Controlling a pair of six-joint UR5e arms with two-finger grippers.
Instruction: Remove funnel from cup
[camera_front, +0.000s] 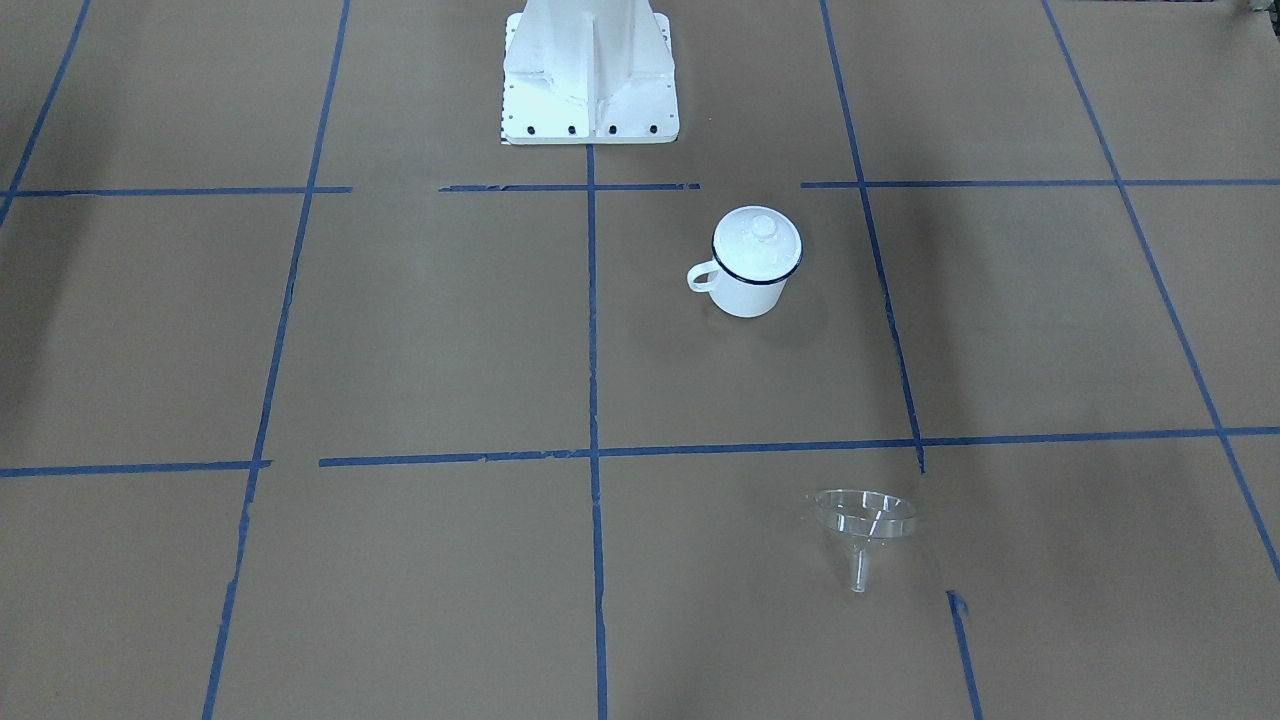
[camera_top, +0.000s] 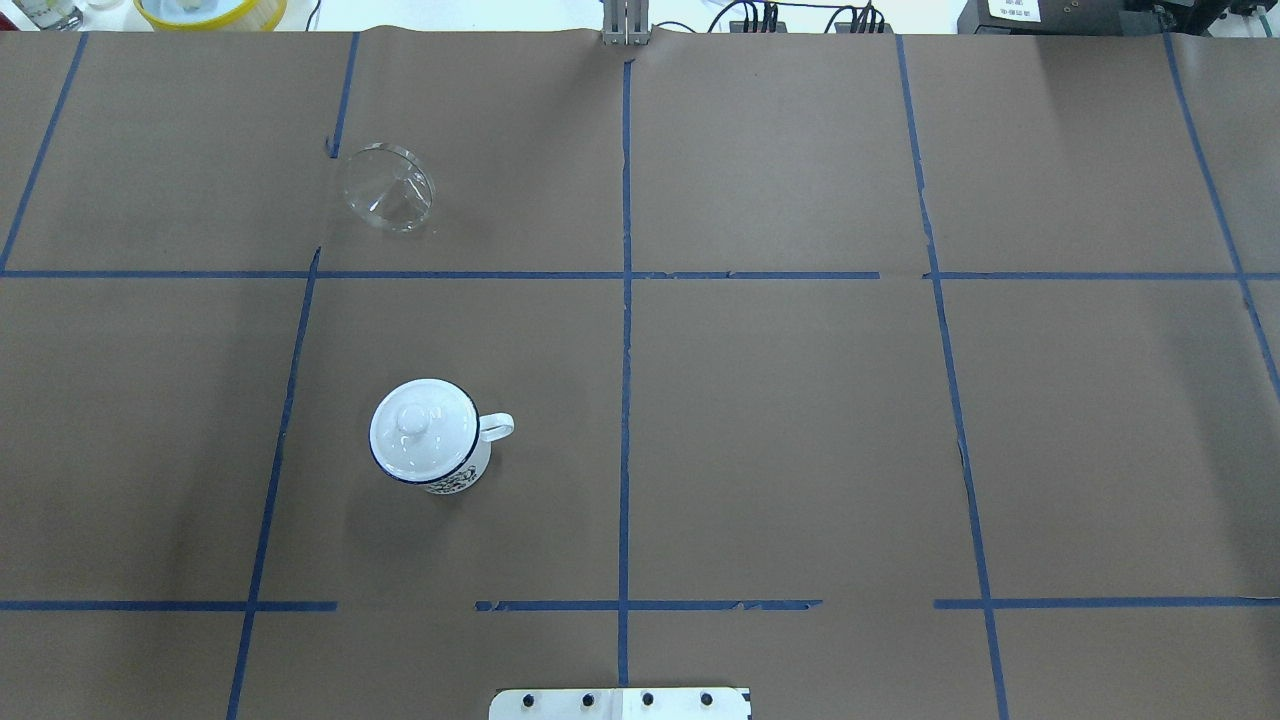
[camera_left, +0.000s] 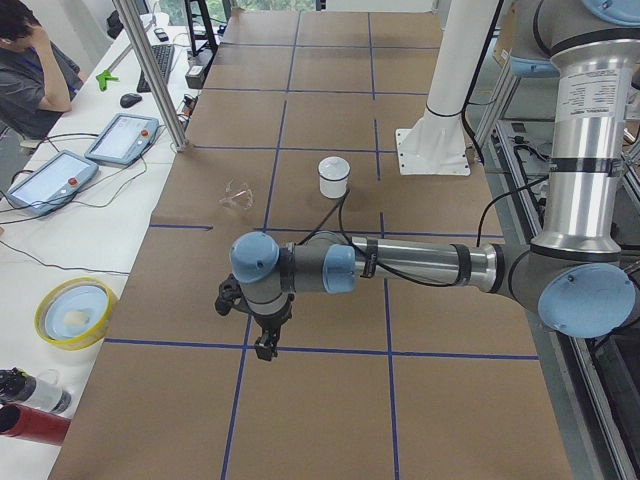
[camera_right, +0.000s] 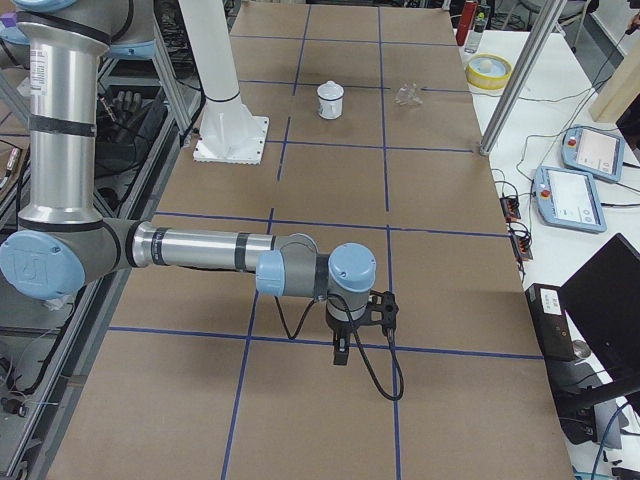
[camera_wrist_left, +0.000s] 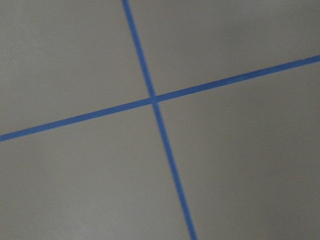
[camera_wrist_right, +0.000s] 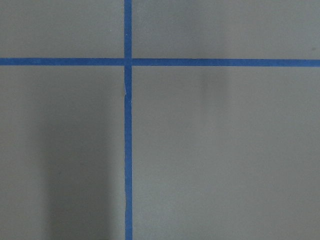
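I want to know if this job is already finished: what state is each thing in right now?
funnel: out of the cup, lying on its side on the table.
cup: upright, covered.
lid: seated on the cup.
left gripper: over bare table, far from both; the jaws are open.
right gripper: the same, jaws open.

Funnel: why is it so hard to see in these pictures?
Overhead exterior view: the funnel is see-through, so the brown table shows through it and only white glints outline it. Exterior front-facing view: same, faint glints on its rim. Exterior left view: it looks small and pale.
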